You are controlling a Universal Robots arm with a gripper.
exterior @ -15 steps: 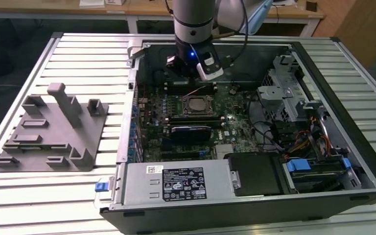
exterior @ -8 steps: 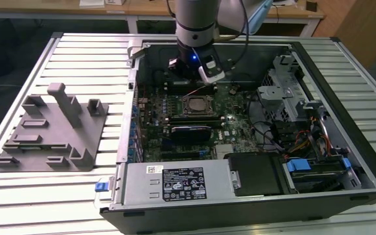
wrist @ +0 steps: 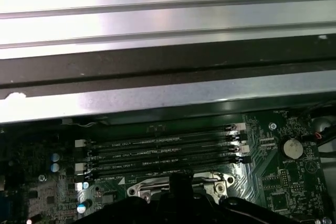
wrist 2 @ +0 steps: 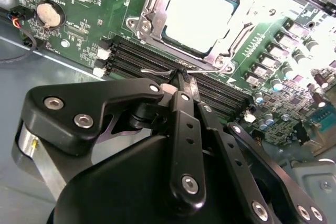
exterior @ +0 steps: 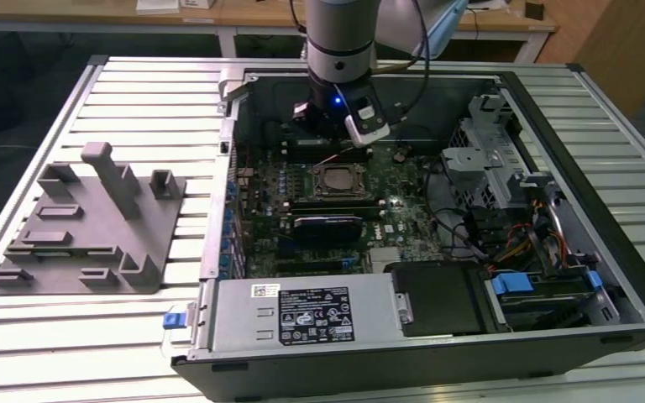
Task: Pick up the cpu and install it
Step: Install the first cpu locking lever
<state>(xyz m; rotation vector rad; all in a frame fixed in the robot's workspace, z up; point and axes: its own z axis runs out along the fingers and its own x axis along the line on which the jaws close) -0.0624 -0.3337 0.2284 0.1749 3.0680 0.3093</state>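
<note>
The gripper is showing in the second wrist view with its two black fingers drawn together to a narrow point, and nothing is sitting between them. That point is hanging just over the thin wire lever at the edge of the socket frame, right above the black memory slots.

The cpu is lying flat inside the frame, its pale metal top facing up and glaring under the light. In the exterior view the cpu is sitting a little above the middle of the picture, on the motherboard inside the open computer case, with the arm reaching down from the upper middle just behind it.

Judging by this, the chip is already sitting in place and the work is turning to the socket's latch rather than to carrying. Whether the frame is clamped down cannot be told. Any move here is calling for a fine touch, since the lever is thin and the slots are lying just beside it.

The grey fixture is resting on the table at the middle left, well apart.
</note>
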